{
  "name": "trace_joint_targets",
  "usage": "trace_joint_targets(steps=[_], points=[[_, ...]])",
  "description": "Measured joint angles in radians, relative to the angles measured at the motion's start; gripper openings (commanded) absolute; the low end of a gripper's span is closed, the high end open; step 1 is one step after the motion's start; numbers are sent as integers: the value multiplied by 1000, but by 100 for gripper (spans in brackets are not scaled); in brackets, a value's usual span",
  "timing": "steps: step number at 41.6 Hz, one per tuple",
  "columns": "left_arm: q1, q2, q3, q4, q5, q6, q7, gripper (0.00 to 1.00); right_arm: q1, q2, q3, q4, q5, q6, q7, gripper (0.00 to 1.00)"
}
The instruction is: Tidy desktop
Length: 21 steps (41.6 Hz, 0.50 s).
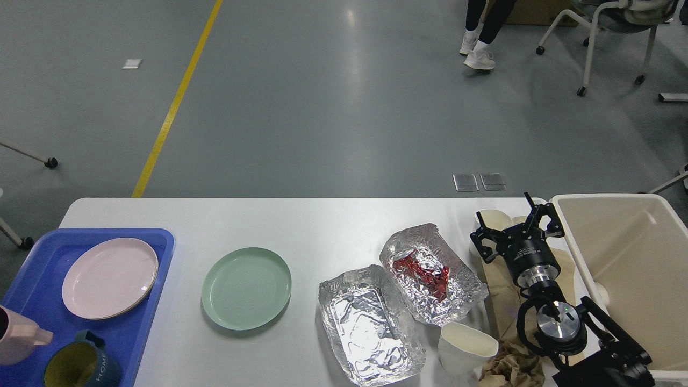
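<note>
Two crumpled silver foil trays sit side by side on the wide matte white desktop (333, 231), which fills the near half of the view: the nearer foil tray (368, 325) is empty, and the farther foil tray (432, 274) holds a scrap of shiny red wrapper (422, 273). Left of them lies a round mint-green plate (246, 287). At the left end a blue plastic tray (40, 328) carries a round pink plate (109, 277), a dark blue mug (80, 365) with a yellow inside, and the edge of a pink mug (19, 339) cut off by the frame. The left gripper does not appear in view. The right gripper (516, 226) hovers at the right, its black fingers spread apart and holding nothing, just beside a cream paper cup (492, 220). Another cream paper cup (465, 346) lies tipped near the front edge, next to crumpled brown paper (510, 365). A large cream plastic bin (626, 269) stands at the far right.
</note>
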Motion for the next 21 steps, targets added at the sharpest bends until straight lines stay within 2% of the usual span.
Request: trace_joint_targets(steps=[6,10,15,18,19,21], points=[[129,1,-119,46,9,-1,1,3,0,0,0,0,0,0,0,100],[154,-7,-141,54,20,-4,1,4,0,0,0,0,0,0,0,100],[158,-12,-148,54,23,-8,1,11,0,0,0,0,0,0,0,100],[159,-11,-149,54,22,-9,1,37,0,0,0,-1,0,0,0,100],[159,-10,-149,54,21,-9,1,52,0,0,0,-1,0,0,0,100],[157,-8,-149,54,19,-4,1,65,0,0,0,-1,0,0,0,100]])
